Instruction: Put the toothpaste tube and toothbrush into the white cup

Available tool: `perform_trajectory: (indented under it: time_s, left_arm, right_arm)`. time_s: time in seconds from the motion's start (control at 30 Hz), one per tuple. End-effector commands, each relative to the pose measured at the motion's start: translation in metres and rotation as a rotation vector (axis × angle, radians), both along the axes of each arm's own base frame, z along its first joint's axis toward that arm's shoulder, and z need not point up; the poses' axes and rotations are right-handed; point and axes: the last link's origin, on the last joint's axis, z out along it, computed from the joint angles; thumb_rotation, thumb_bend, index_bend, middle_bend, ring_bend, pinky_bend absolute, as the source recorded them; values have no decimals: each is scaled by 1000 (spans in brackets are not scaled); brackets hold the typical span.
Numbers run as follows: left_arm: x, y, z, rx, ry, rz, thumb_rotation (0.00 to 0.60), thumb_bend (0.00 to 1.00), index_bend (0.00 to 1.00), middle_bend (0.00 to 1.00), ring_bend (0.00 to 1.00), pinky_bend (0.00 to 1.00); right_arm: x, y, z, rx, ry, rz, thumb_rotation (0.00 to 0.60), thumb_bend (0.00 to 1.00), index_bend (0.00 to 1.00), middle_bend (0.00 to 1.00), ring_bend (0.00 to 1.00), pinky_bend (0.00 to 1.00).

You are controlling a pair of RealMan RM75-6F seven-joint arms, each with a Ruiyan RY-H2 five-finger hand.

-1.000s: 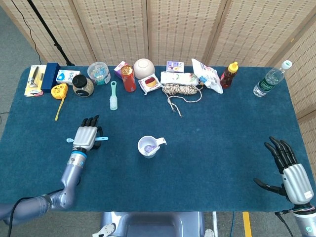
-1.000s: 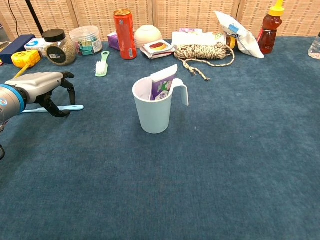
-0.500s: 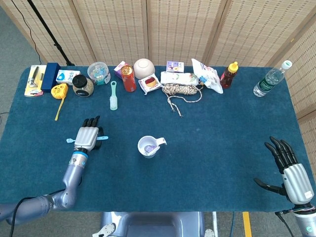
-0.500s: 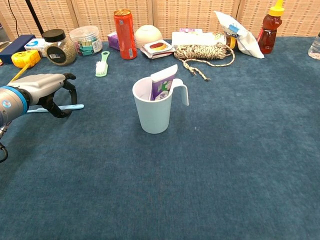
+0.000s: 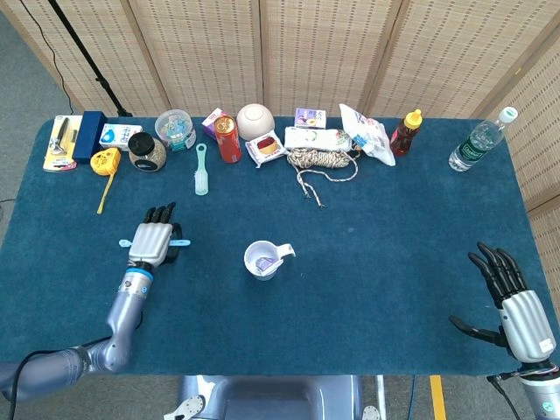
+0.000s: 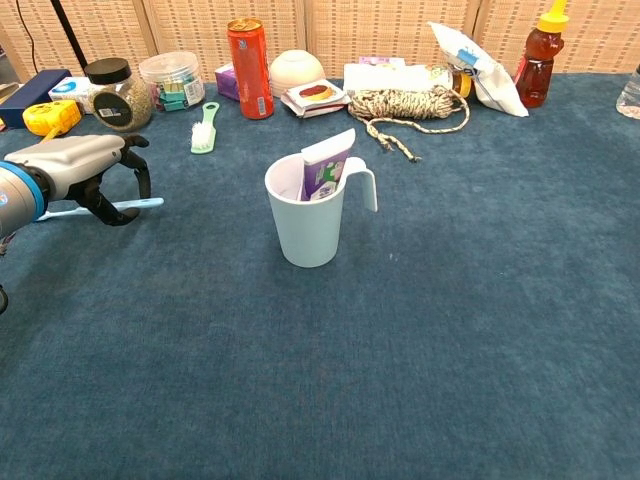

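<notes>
1. The head view looks almost straight down from high above the near edge of the table (image 5: 394, 289), taking in the whole blue top, the wicker screens behind it and strips of floor at either side.
2. The chest view sits lower, but well above the table (image 6: 450, 350), and faces slanting down toward the far edge, close to the middle of the top.
3. Both views share the white cup (image 5: 262, 260) (image 6: 307, 222), seen from above in one and from the side in the other.
4. Both also show the far row: red can (image 5: 227, 139) (image 6: 249, 55) and honey bottle (image 5: 404, 132) (image 6: 541, 56).
5. The left hand (image 5: 150, 241) (image 6: 85, 170) appears in both views; the right hand (image 5: 514, 306) appears only from the head camera.
</notes>
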Motion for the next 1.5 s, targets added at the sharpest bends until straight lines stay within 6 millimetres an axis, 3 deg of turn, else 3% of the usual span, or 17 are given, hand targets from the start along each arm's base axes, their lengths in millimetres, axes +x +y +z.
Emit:
perform_trajectory:
  time_s: [0.03,0.27,0.8,1.1,1.3,1.5]
  left_arm:
    - [7,-1,10,13,-41,-20,600,408,560,0,0,0]
    - [29,-10,42,50,-118,-96,600,408,560,0,0,0]
    - [56,-30,80,70,-216,-190,600,407,560,0,0,0]
    - [82,-43,102,70,-327,-243,600,407,560,0,0,0]
    - [112,-52,122,79,-417,-300,600,407,560,0,0,0]
    - [138,-59,128,58,-497,-345,600,408,560,0,0,0]
  right_arm:
    - [0,0,0,0,0,-1,600,0,0,0,0,0]
    - [0,0,0,0,-3,1,600,0,0,0,0,0]
    - [0,0,0,3,-3,-1,600,0,0,0,0,0]
    - [1,1,1,1,-11,1,600,0,0,0,0,0]
    - [1,1,1,2,-13,4,600,0,0,0,0,0]
    - [2,2,2,-1,-15,6,600,0,0,0,0,0]
